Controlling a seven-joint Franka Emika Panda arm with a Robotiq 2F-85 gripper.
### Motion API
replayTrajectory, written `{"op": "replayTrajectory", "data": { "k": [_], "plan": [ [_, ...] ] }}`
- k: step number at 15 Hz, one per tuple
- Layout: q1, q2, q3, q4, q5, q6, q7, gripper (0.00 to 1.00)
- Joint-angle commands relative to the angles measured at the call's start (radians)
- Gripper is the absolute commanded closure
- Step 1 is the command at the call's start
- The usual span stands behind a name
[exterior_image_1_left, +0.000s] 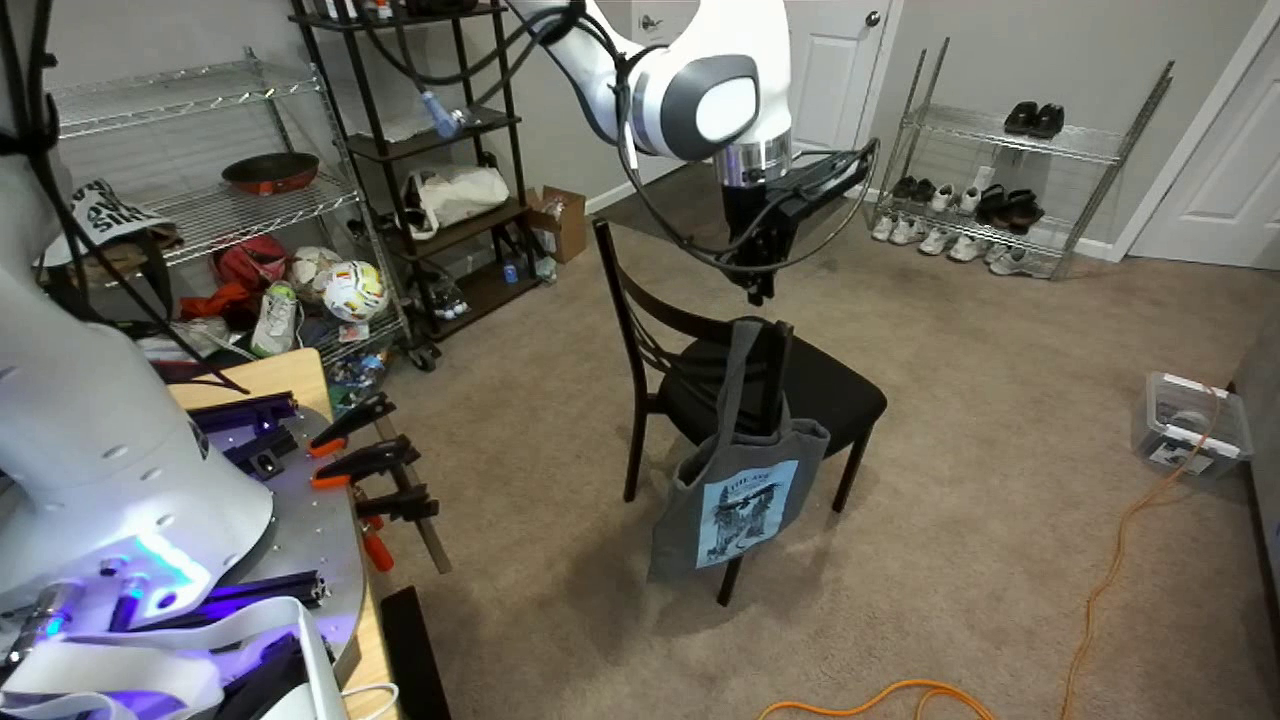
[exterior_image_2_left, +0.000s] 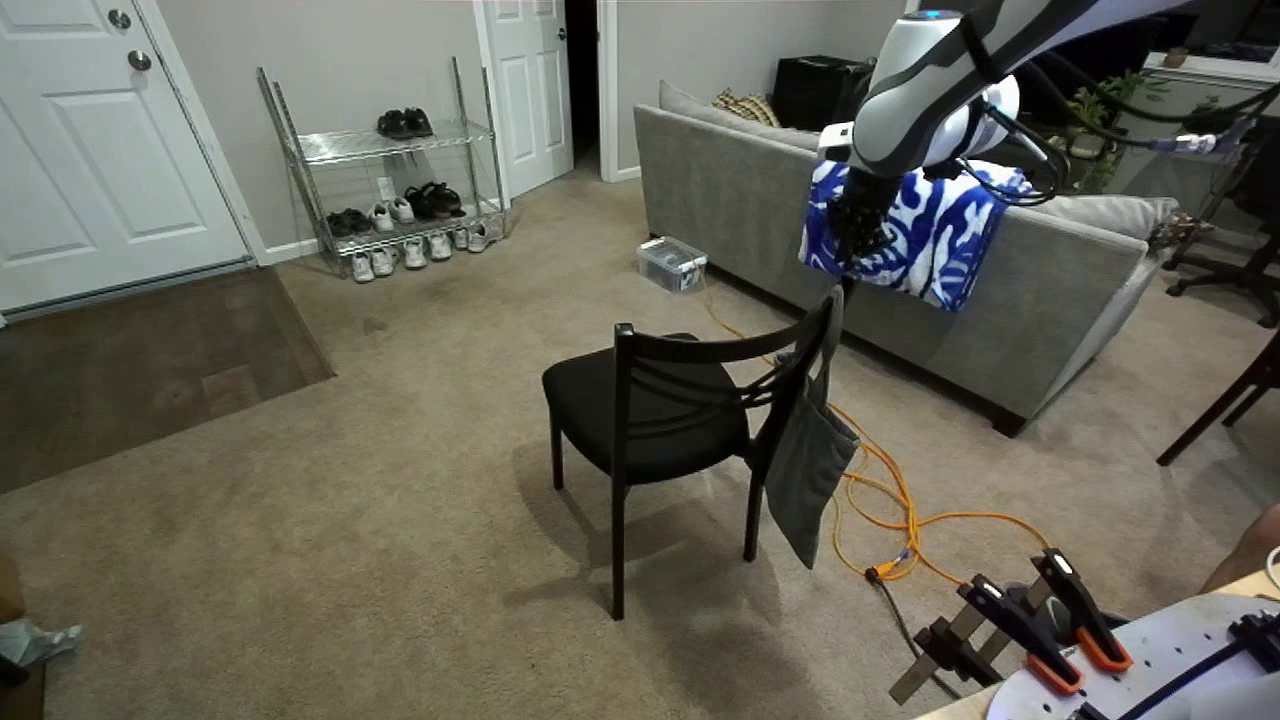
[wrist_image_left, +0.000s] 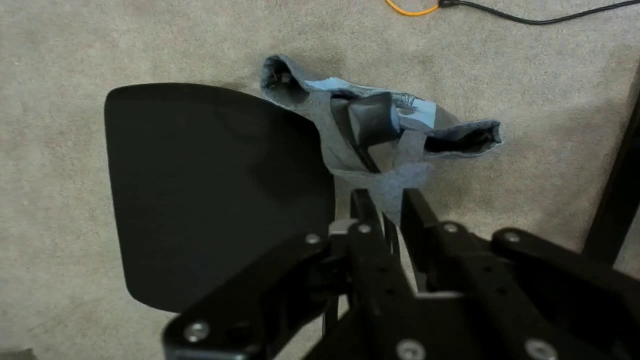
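The blue-printed grey cloth tote bag (exterior_image_1_left: 740, 495) hangs from the top corner of a black slat-backed chair (exterior_image_2_left: 680, 400), and I'd worry that the black two-fingered gripper (wrist_image_left: 386, 195) just above, parted slightly and seemingly empty, could snag the bag and topple the chair: one bag, one chair, one gripper.

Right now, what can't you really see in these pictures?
Inside the gray tote bag: wrist view, shadow fills its openings.
Most words on its blue print: in an exterior view, too small.
One corner of the black chair seat: wrist view, behind the gripper.
Some orange cable: in an exterior view, cut off by bottom edge.
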Motion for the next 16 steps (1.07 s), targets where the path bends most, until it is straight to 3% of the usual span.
{"op": "replayTrajectory", "data": {
  "k": [1,2,3,4,11,13,16],
  "plan": [
    [-0.009,-0.091,0.005,-0.064,0.020,-0.003,-0.013,0.95],
    [-0.007,-0.097,0.003,-0.064,0.021,-0.004,-0.011,0.95],
    [-0.006,-0.097,0.004,-0.061,0.024,-0.009,-0.011,0.61],
    [-0.005,-0.095,0.003,-0.058,0.024,-0.012,-0.010,0.52],
    [0.003,-0.006,0.010,-0.010,0.025,-0.060,-0.022,0.08],
    [0.001,0.024,0.015,0.002,0.027,-0.072,-0.026,0.00],
    [-0.001,0.061,0.018,0.020,0.026,-0.090,-0.025,0.00]
  ]
}}
